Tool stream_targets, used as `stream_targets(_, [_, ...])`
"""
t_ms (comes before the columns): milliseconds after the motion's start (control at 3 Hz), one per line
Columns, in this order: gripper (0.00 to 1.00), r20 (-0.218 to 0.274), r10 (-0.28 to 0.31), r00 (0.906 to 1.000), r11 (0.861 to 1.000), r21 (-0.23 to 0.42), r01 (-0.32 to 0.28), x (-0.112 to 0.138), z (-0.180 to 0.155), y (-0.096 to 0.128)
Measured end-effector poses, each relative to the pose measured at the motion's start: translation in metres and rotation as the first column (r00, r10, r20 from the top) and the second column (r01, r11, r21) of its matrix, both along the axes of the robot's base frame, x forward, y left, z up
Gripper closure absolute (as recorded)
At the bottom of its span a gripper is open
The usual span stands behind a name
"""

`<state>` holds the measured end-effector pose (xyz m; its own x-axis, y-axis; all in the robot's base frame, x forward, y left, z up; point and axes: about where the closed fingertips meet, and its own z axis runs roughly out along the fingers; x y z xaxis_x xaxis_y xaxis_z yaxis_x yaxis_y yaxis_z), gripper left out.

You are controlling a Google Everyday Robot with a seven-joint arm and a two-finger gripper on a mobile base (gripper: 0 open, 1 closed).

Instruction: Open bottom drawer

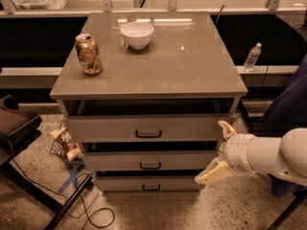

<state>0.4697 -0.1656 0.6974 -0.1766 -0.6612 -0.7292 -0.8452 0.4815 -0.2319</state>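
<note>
The bottom drawer (pixel 148 183) is the lowest and smallest-looking light grey front of three in the cabinet, with a small black bar handle (pixel 151 188) at its centre. It looks closed. My gripper (pixel 218 150) comes in from the right on a white arm and sits at the cabinet's right edge, level with the middle drawer. Its two cream fingers are spread apart, one pointing up (pixel 226 128) and one pointing down-left (pixel 211 174). It holds nothing and is well right of the bottom handle.
The top drawer (pixel 146 127) and middle drawer (pixel 148 161) have similar black handles. A dented can (pixel 88 54) and a white bowl (pixel 137 34) stand on the cabinet top. A snack bag (pixel 66 143), cables and a chair leg lie at the left on the floor. A water bottle (pixel 252 56) stands at the right.
</note>
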Motion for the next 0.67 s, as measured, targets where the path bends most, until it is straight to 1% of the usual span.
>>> stream_targets(333, [0.0, -0.006, 0.0, 1.0, 1.0, -0.009, 0.0, 0.002, -0.005, 0.003])
stream_targets(667, [0.0, -0.032, 0.02, 0.9993, 0.999, -0.048, -0.021, -0.001, -0.048, 0.013])
